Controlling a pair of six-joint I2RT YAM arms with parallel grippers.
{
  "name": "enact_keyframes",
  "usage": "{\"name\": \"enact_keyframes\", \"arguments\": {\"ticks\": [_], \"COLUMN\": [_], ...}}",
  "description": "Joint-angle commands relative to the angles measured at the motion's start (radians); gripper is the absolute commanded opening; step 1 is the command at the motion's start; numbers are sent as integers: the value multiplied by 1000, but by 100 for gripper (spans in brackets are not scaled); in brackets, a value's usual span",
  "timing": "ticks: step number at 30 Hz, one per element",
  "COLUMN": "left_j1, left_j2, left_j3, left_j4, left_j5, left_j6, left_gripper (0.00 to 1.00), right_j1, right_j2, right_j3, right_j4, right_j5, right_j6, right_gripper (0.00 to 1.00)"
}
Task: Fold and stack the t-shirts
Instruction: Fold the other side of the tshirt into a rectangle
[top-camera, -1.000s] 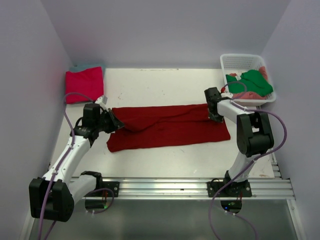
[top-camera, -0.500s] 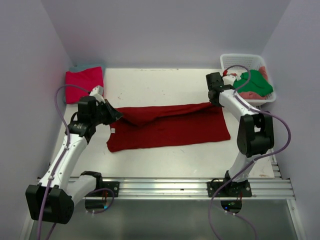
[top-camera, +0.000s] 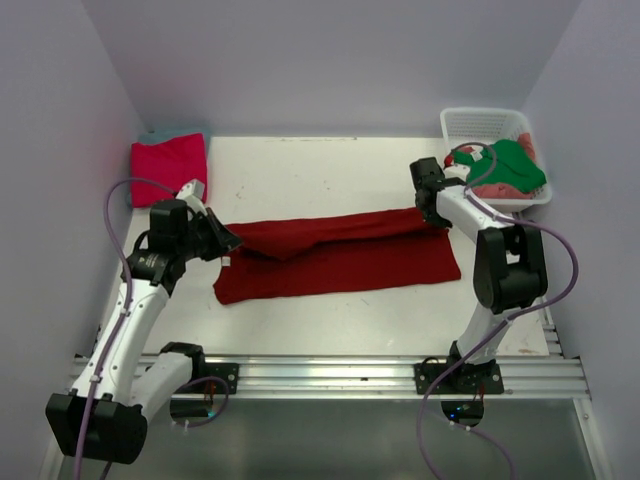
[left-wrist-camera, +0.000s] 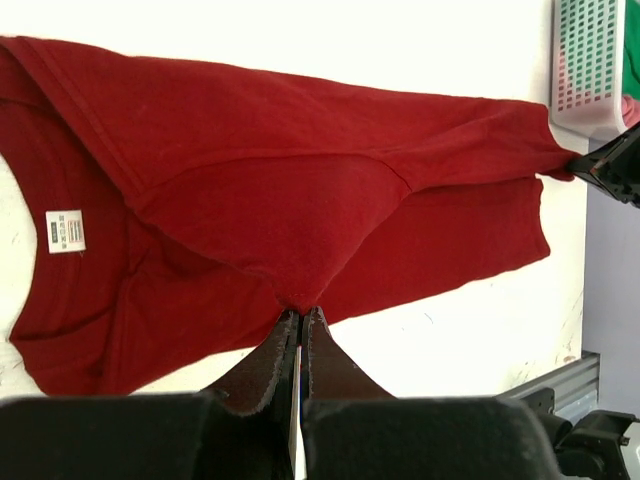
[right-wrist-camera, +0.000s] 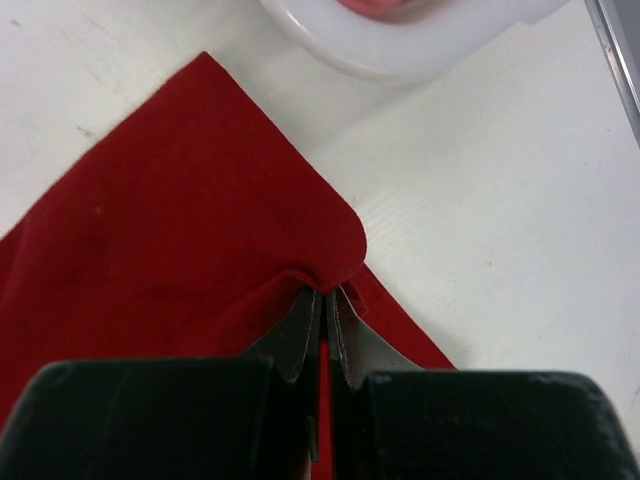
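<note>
I am watching the dark red t-shirt lying lengthwise across the middle of the table, its far edge raised off the surface. My left gripper is pinching cloth at the collar end, jaws closed tight; my right gripper is clamping the opposite corner, near the white basket

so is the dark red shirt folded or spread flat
Half folded: the dark red shirt has one edge doubled over, pinched by left claw and right claw.
</note>
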Motion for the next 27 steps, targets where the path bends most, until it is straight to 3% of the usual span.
{"name": "enact_keyframes", "arguments": {"ticks": [1, 11, 24, 27], "left_j1": [10, 10, 10, 10], "left_j2": [-44, -33, -76, -73], "left_j3": [-1, -87, -42, -30], "left_j4": [-66, -52, -84, -101], "left_j5": [12, 41, 4, 19], "left_j6": [34, 32, -3, -12], "left_gripper": [0, 0, 0, 18], "right_j1": [-6, -6, 12, 17], "right_j2": [-74, -86, -249, -275], "right_j3": [-32, -88, -151, -131], "right_j4": [-2, -10, -76, -107], "right_j5": [57, 15, -100, -108], "right_j6": [2, 14, 5, -11], "right_gripper": [0, 1, 21, 29]}}
